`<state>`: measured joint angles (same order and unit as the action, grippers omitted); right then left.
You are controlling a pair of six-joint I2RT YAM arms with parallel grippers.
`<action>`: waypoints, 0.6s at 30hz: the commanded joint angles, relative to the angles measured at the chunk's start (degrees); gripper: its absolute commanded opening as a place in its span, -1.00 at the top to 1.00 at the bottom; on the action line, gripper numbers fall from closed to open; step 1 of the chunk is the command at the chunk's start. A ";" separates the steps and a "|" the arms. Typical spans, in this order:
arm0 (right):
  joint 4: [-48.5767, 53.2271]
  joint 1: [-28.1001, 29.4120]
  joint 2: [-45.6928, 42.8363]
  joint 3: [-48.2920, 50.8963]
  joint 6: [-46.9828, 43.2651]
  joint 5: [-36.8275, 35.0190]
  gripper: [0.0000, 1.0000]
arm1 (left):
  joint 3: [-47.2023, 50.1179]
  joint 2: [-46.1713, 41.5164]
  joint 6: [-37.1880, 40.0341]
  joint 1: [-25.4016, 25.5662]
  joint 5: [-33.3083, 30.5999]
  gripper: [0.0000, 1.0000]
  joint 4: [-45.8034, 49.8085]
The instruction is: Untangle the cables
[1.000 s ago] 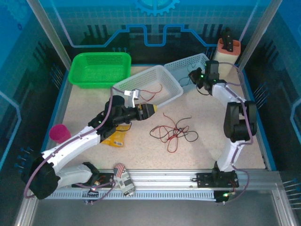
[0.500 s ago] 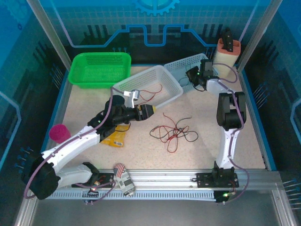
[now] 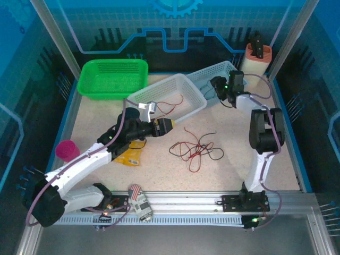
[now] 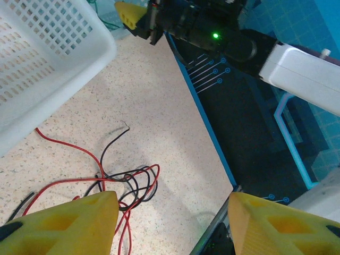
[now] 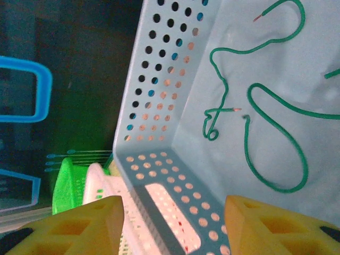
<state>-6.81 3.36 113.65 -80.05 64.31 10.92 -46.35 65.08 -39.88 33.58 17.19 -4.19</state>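
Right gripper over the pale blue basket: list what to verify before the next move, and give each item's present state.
1. Right gripper open, nothing between its fingers: ok.
2. Green cables lying inside the pale blue basket, clear of that gripper: ok.
3. Left gripper open and empty: ok.
4. Red and black cables on the table separated: not ok, they cross in one tangle.
5. Red cable inside the white basket: ok.
6. Green cables free of one another: cannot tell.
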 commanded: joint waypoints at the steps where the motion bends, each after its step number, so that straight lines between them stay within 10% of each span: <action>1: -5.49 0.68 -7.43 4.71 -3.90 0.39 -0.07 | 0.28 -0.74 1.90 -0.42 -1.01 -0.17 0.41; 9: -2.04 1.82 -24.95 20.29 -11.27 2.66 -0.02 | -0.85 1.49 4.32 -0.42 -1.01 -0.18 4.55; 18: 32.33 10.05 -47.91 25.31 -26.64 -10.23 0.01 | -5.40 7.69 11.56 1.50 -2.66 -0.25 19.09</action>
<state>10.76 11.03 70.41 -55.33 44.73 6.63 -49.25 71.26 -32.45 34.06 15.68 8.16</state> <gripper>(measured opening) 0.495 0.624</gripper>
